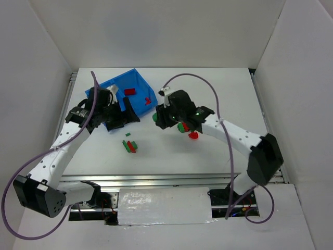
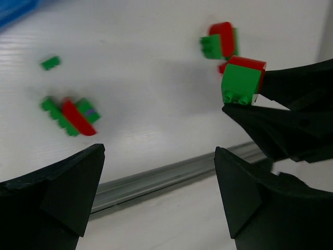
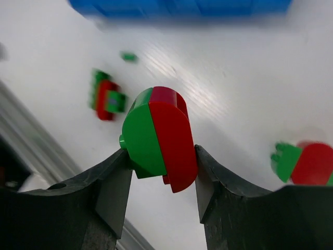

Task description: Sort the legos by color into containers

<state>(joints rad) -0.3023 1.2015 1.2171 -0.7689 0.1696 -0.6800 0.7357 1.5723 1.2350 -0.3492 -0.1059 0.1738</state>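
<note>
My right gripper (image 3: pixel 161 156) is shut on a rounded red-green lego pair (image 3: pixel 158 138) and holds it above the table, right of the blue bin (image 1: pixel 136 79). The left wrist view shows that pair (image 2: pixel 242 78) in the right gripper's black fingers (image 2: pixel 296 88). My left gripper (image 2: pixel 158 177) is open and empty, at the bin's near side (image 1: pixel 126 117). Two red bricks (image 1: pixel 129 91) lie in the bin's right compartment. A red-green cluster (image 1: pixel 130 146) and a small green brick (image 2: pixel 50 63) lie on the table.
Another red-green pair (image 1: pixel 183 126) and a red piece (image 1: pixel 193 135) lie under the right arm's wrist. A metal rail (image 1: pixel 156 181) runs along the table's near edge. White walls enclose the table on three sides.
</note>
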